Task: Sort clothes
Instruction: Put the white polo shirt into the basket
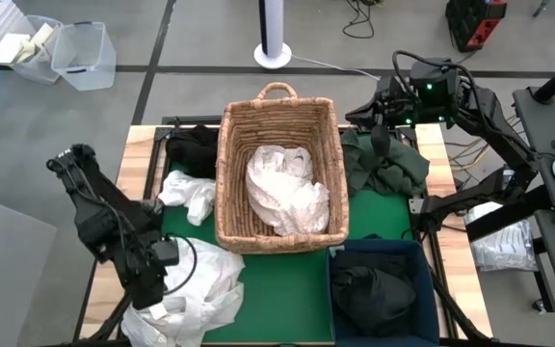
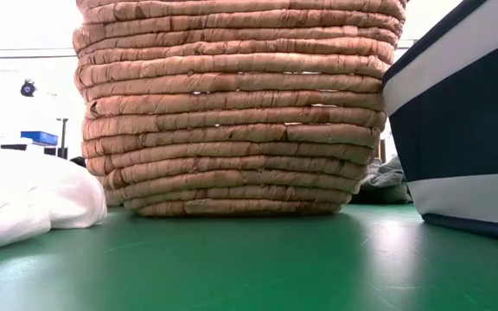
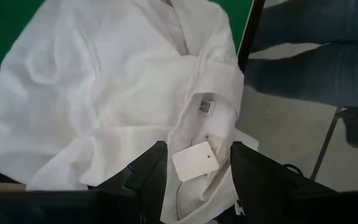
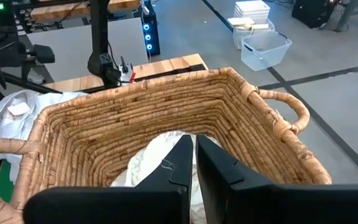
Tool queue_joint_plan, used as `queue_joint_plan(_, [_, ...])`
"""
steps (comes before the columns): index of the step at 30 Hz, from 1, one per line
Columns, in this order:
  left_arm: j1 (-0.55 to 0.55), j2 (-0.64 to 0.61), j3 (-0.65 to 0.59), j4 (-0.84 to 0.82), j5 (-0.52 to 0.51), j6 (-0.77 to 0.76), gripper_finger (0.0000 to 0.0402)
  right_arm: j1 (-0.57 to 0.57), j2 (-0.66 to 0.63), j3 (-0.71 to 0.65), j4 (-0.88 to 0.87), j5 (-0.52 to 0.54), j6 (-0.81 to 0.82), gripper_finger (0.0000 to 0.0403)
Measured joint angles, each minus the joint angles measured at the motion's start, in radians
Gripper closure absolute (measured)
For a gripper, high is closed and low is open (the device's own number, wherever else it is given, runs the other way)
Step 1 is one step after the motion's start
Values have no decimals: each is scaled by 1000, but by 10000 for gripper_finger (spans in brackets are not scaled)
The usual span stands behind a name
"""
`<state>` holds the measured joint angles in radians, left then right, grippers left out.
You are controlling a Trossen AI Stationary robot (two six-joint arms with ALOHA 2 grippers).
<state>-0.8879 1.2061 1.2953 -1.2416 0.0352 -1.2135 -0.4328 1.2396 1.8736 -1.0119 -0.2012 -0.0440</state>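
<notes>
A large white garment (image 1: 200,289) lies crumpled at the table's near left corner, its collar label and paper tag (image 3: 194,160) facing up. My left gripper (image 3: 194,165) is open well above that collar, one finger on each side of the tag. A second white piece (image 1: 186,193) and a black one (image 1: 193,146) lie left of the wicker basket (image 1: 227,173), which holds another white garment (image 1: 285,188). A dark green garment (image 1: 383,164) lies right of the basket. My right gripper (image 4: 195,155) is shut above it, by the basket's far right corner, with nothing between its fingers.
The dark blue bin (image 1: 340,265) stands at the near right with a dark garment (image 1: 369,289) inside. Bare green mat (image 1: 287,299) lies between the bin and the white garment. In the low view the basket (image 2: 232,104) and bin (image 2: 465,121) block most of the table.
</notes>
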Motion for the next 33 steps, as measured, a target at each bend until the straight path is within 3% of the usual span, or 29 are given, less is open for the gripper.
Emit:
queue_joint_plan(15, [-21,53,0,9,0,-1,247,0,-2,0,-12,-1,43,390])
queue_joint_plan(19, [-21,68,0,10,-2,1,247,0,-2,0,-50,-77,27,390])
queue_joint_plan(21, [-22,79,0,12,-9,16,247,3,-2,0,-53,-120,40,390])
queue_joint_plan(33, [-66,179,-1,66,-110,167,247,3,-2,0,-50,-121,70,390])
